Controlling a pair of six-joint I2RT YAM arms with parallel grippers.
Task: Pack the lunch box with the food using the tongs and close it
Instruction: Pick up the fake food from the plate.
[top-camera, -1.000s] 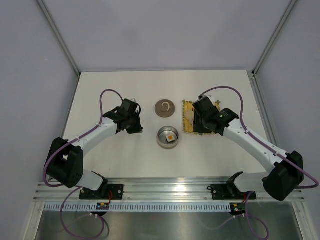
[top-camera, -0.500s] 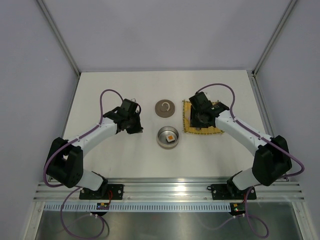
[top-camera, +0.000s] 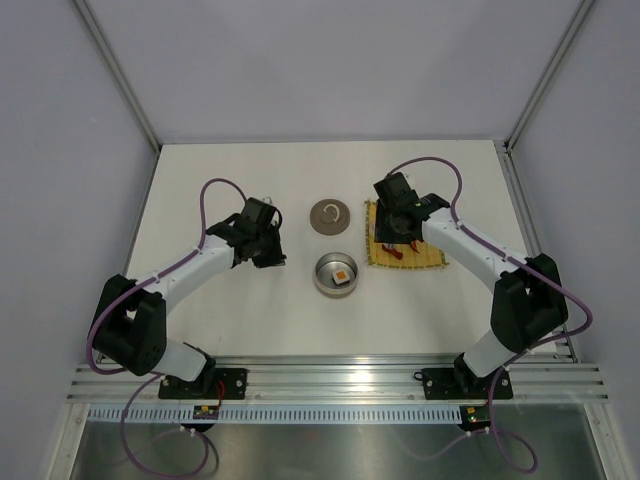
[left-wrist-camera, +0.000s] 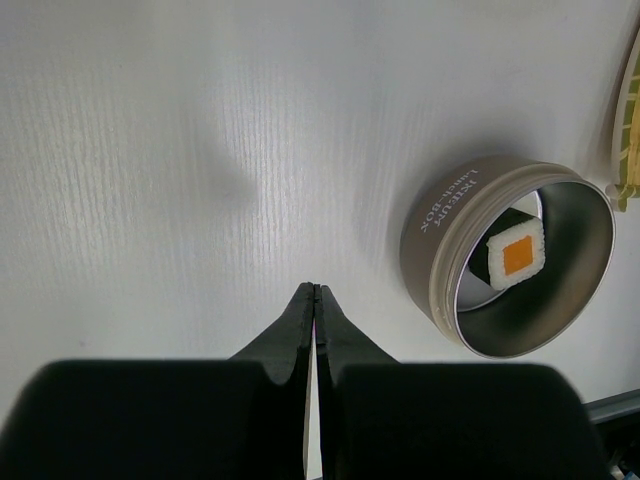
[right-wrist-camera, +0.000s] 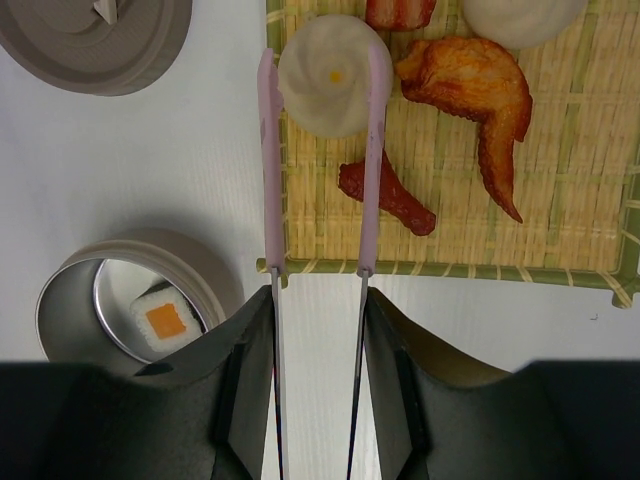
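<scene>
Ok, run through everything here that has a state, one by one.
lunch box: open, one sushi piece inside.
lid: off, lying on the table.
tongs: held, arms apart either side of the cream bun.
left gripper: shut, empty.
right gripper: part open, holding the tongs.

White arm links (top-camera: 195, 265), black joints (top-camera: 130, 325), looping purple cables (top-camera: 216, 181).
</scene>
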